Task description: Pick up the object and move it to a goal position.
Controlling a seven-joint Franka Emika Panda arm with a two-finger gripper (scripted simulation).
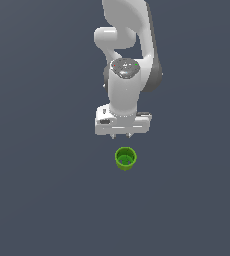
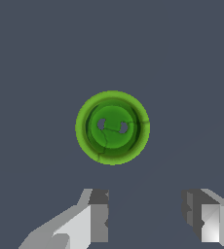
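The object is a small bright green cup with a hollow darker-green inside, standing upright on the dark grey floor. In the wrist view the cup shows from straight above, with two small holes in its bottom. My white gripper hangs a little above the floor, just behind the cup in the exterior view, apart from it. Its jaws are open and empty. In the wrist view the gripper has a wide gap between the two fingers, and the cup lies outside that gap.
The white arm rises behind the gripper toward the top of the exterior view. The flat dark grey floor spreads all around. No other object shows.
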